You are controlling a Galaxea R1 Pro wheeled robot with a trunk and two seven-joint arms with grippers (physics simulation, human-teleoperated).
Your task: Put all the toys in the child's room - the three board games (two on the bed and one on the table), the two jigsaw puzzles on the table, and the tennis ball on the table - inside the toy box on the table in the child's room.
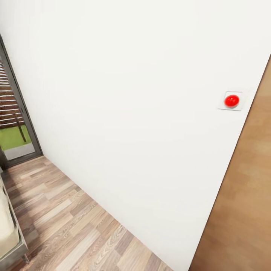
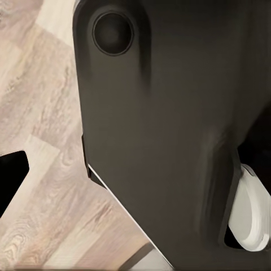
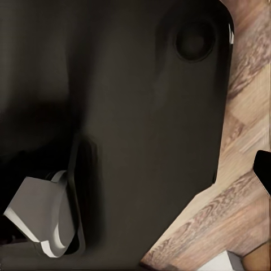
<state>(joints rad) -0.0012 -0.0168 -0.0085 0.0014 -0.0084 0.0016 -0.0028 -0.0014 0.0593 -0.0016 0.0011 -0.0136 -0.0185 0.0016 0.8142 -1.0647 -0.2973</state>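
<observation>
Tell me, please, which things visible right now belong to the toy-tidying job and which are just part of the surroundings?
Belonging to the job:
- bed, just its corner at the head view's lower left; no toys show on it

Just surroundings:
- white wall
- red button on the wall
- wood-plank floor
- grey-framed window
- brown wooden panel

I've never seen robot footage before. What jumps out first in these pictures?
In the head view, a bright red button on a small white plate stands out on the big white wall, at the right near a wooden door. Wood-plank floor runs along the wall to a grey-framed window at far left, with a bed corner at lower left. Both wrist views show dark robot body over that floor.
</observation>
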